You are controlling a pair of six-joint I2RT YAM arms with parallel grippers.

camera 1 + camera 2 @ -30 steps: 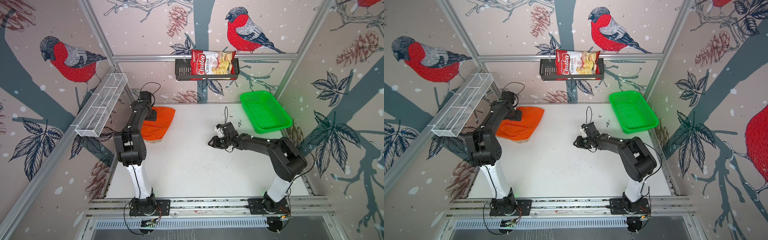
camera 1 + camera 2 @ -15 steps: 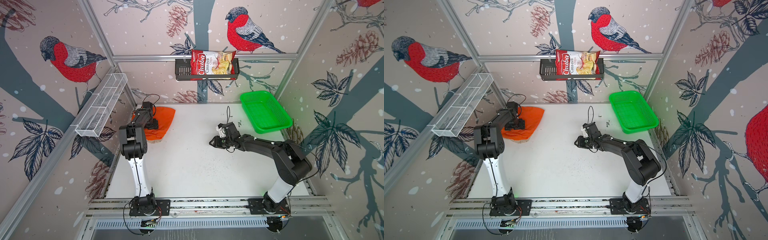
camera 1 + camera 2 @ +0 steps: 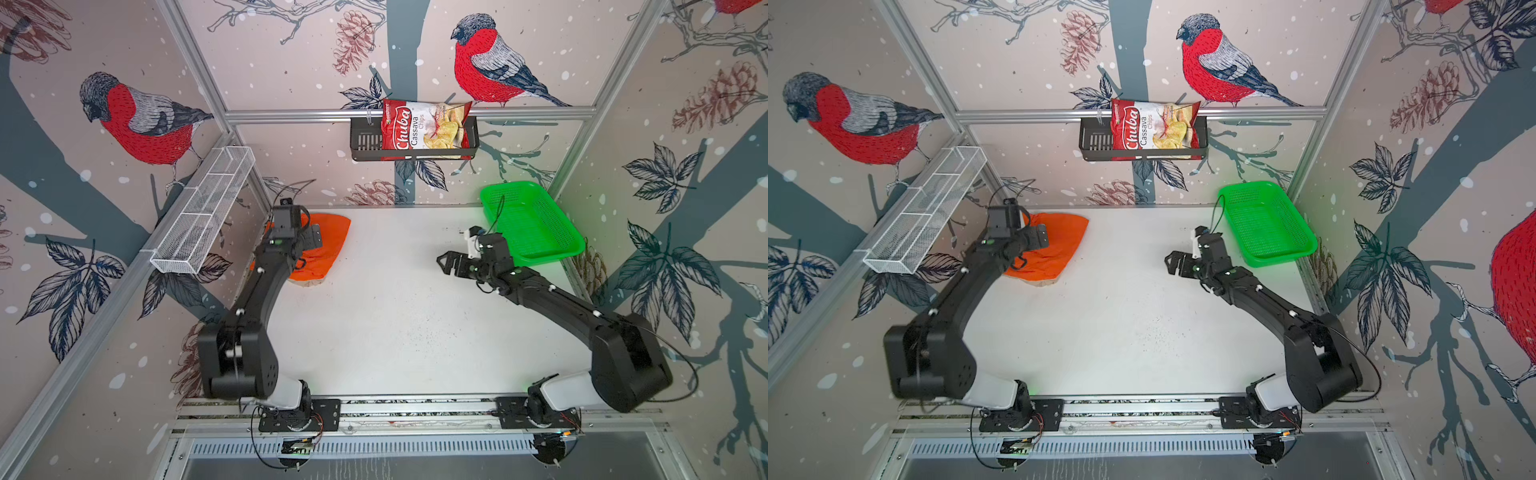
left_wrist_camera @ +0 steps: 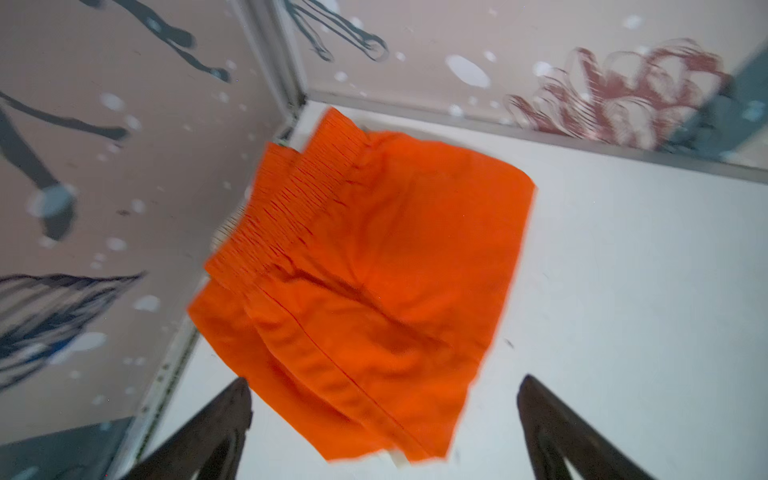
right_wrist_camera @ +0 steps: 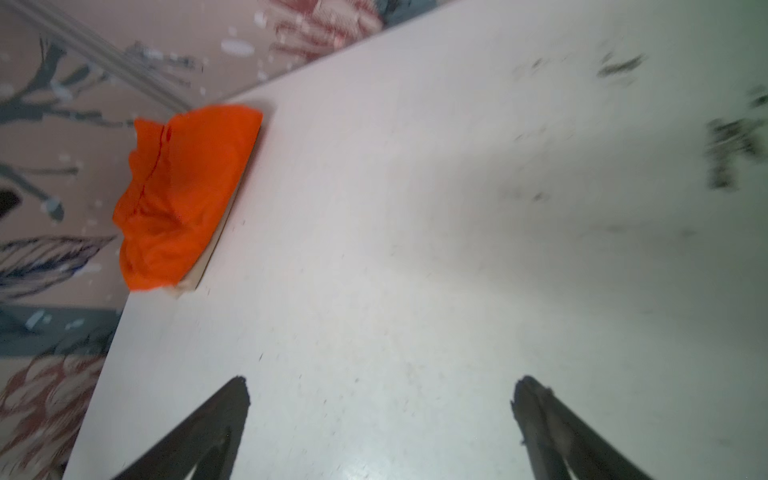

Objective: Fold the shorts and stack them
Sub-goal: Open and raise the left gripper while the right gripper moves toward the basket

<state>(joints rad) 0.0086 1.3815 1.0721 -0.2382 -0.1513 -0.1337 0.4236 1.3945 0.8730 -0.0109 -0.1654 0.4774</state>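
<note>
The orange shorts (image 3: 330,245) (image 3: 1061,243) lie folded in the table's far left corner. They rest on the beige shorts (image 3: 309,283) (image 3: 1043,284), of which only a thin strip shows at the near edge. My left gripper (image 3: 311,239) (image 3: 1038,240) hovers over the stack, open and holding nothing. In the left wrist view the orange shorts (image 4: 374,257) lie flat, with my left gripper (image 4: 385,379) over their edge. My right gripper (image 3: 449,261) (image 3: 1174,262) (image 5: 382,378) stands open over bare table, far from the orange shorts (image 5: 187,187).
An empty green mesh basket (image 3: 532,224) (image 3: 1264,226) sits at the far right, just behind my right wrist. A white wire shelf (image 3: 203,216) hangs on the left wall. A black rack with a chips bag (image 3: 424,129) hangs on the back wall.
Both grippers have opened wide. The left arm's elbow has swung up and toward the table's near edge while its gripper stays over the stack. The right gripper has drawn right, toward the basket.
</note>
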